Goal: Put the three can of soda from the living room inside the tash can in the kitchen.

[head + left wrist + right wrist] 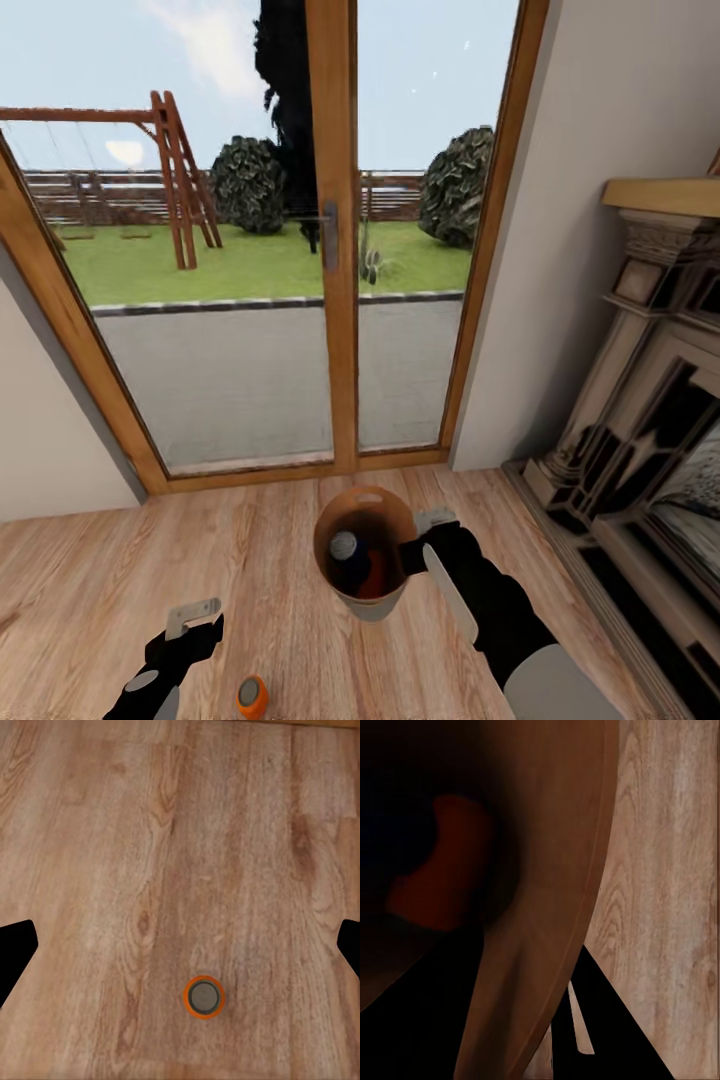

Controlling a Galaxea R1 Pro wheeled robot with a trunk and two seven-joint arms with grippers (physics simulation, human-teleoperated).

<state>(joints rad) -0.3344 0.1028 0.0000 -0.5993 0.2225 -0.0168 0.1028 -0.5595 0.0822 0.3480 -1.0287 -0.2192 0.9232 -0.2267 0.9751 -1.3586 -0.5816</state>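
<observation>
The tash can [368, 598], pale outside and brown inside, stands low over the wood floor in front of the glass doors. Inside it are a dark blue can of soda [346, 553] with a silver top and an orange can [378, 578], which shows again as an orange can [442, 874] in the right wrist view. My right gripper [418, 548] is shut on the bin's rim, with the brown wall [547, 870] between its fingers. Whether the bin rests on the floor I cannot tell. A third can, orange [252, 697], stands upright on the floor, seen from above as the orange can [204, 996]. My left gripper [190, 625] hangs open above it.
Wood-framed glass doors [335, 260] close off the view ahead, with a garden behind them. An ornate fireplace surround [650, 400] lines the right side. Off-white walls [560, 250] flank the doors. Bare wood floor [120, 570] lies to the left.
</observation>
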